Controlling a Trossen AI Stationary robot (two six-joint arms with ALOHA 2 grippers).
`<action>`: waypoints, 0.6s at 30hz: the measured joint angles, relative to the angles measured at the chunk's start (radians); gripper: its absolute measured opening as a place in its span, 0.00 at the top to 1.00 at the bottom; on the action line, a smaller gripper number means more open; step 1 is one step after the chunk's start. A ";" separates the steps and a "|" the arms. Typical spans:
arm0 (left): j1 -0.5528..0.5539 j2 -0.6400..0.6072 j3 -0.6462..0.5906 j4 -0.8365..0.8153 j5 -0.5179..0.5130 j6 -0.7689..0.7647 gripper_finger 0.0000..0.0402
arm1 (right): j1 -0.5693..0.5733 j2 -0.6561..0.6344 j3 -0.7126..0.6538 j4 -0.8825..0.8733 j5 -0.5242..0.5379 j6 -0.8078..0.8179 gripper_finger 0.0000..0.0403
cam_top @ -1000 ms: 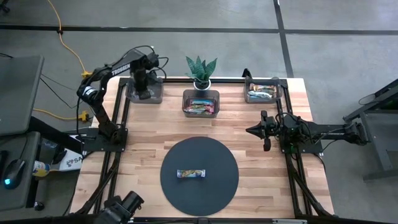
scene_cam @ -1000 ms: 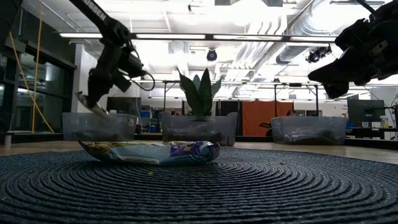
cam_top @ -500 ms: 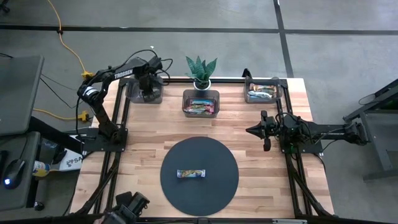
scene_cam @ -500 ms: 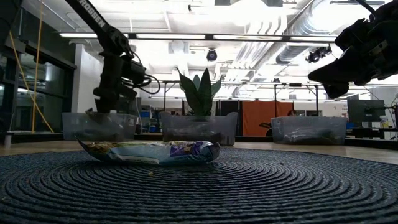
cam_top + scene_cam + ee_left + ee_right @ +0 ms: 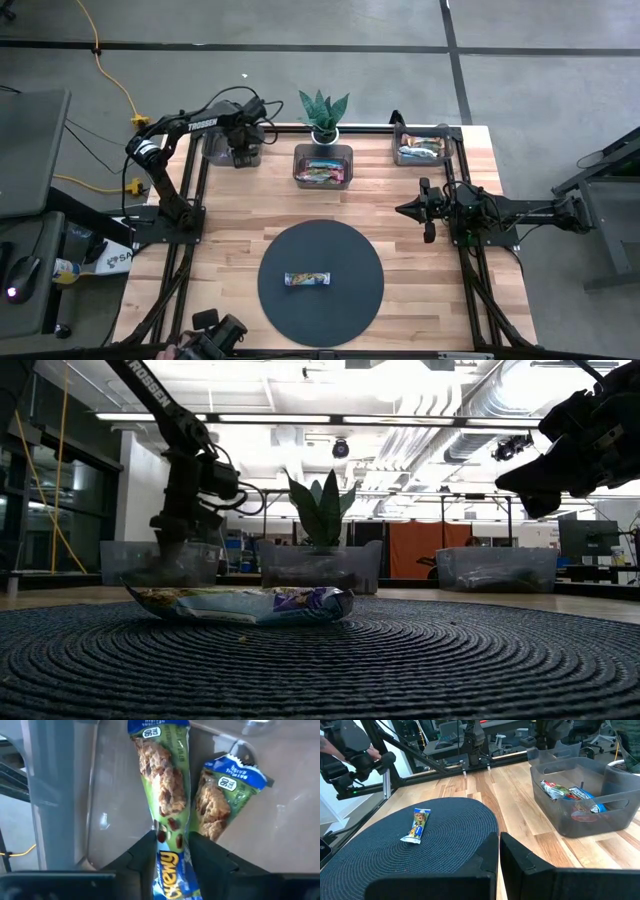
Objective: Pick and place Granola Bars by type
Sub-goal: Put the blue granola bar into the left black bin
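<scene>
Green-wrapped granola bar [image 5: 167,795] sits pinched between the left gripper [image 5: 170,851] fingers inside the bin [image 5: 60,795].

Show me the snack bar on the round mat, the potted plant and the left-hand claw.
Granola bar [image 5: 307,279], high view, wrapper middle.
Potted plant [image 5: 324,108], high view, leaves.
Left gripper [image 5: 170,851], left wrist view, between fingertips.

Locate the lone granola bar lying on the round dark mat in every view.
High view: granola bar lies left of the round mat's centre.
Low view: it fills the near foreground, in front of the bins.
Left wrist view: not in it.
Right wrist view: it lies on the mat's far left.
Shared landmark: the mat.
</scene>
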 joint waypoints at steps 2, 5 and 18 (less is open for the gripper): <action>0.001 0.000 0.000 -0.001 -0.003 0.000 0.68 | 0.000 0.000 0.000 0.000 0.000 0.000 1.00; 0.001 0.000 0.000 -0.002 -0.020 -0.005 0.60 | 0.000 0.000 0.000 0.000 0.000 0.000 1.00; -0.006 -0.117 0.000 -0.006 -0.044 -0.030 0.48 | 0.000 0.000 0.000 0.000 0.000 0.000 1.00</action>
